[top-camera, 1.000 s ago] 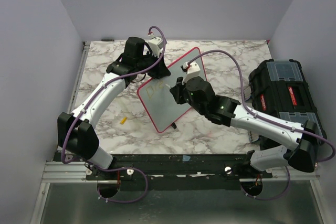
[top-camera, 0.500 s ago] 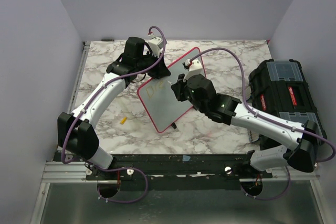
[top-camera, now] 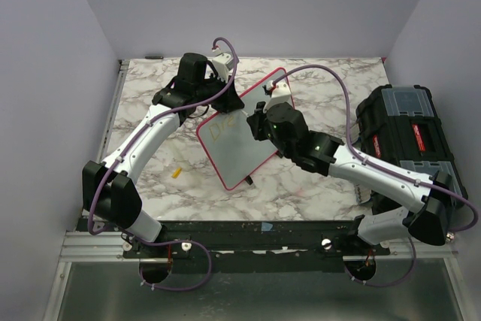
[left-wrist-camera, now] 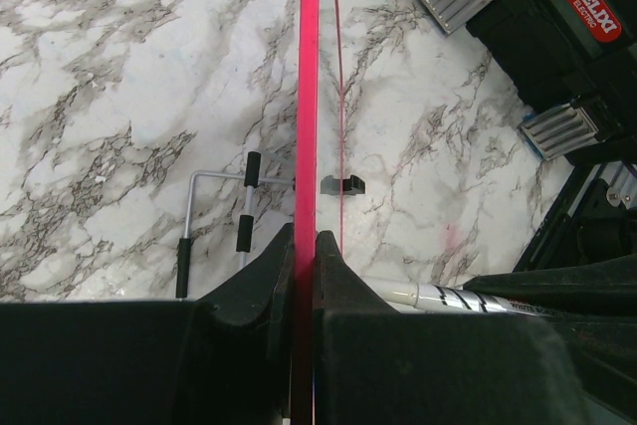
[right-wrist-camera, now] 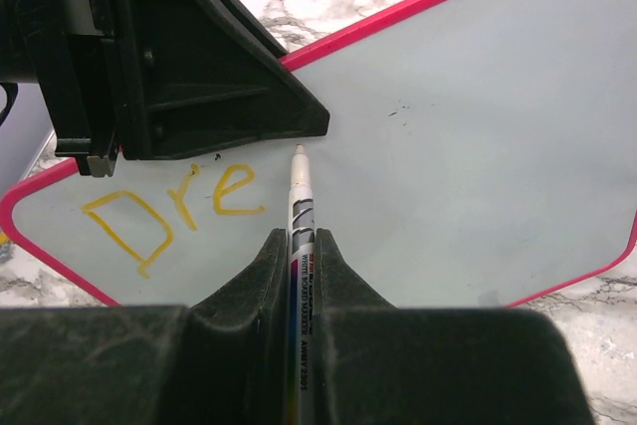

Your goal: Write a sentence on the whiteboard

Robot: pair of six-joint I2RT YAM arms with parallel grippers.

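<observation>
The whiteboard (top-camera: 239,159), white with a red-pink rim, stands tilted at the table's middle. My left gripper (top-camera: 225,103) is shut on its upper rim, which the left wrist view shows edge-on (left-wrist-camera: 310,97) between the jaws (left-wrist-camera: 305,246). My right gripper (top-camera: 257,124) is shut on a white board marker (right-wrist-camera: 300,208), its tip at the board's face (right-wrist-camera: 478,146) just right of the writing. The sentence (right-wrist-camera: 164,208) reads "Dre" in yellow, faint in the top view (top-camera: 220,128). The left gripper's black body (right-wrist-camera: 189,57) hides part of the board's upper left edge.
A black toolbox (top-camera: 406,137) stands at the right table edge, also in the left wrist view (left-wrist-camera: 537,27). A small yellow cap (top-camera: 176,173) lies on the marble left of the board. A wire stand with black grips (left-wrist-camera: 214,216) and a black clip (left-wrist-camera: 342,184) lie behind the board.
My right gripper has moved up and away along the board with the marker. The left arm and the board have stayed still.
</observation>
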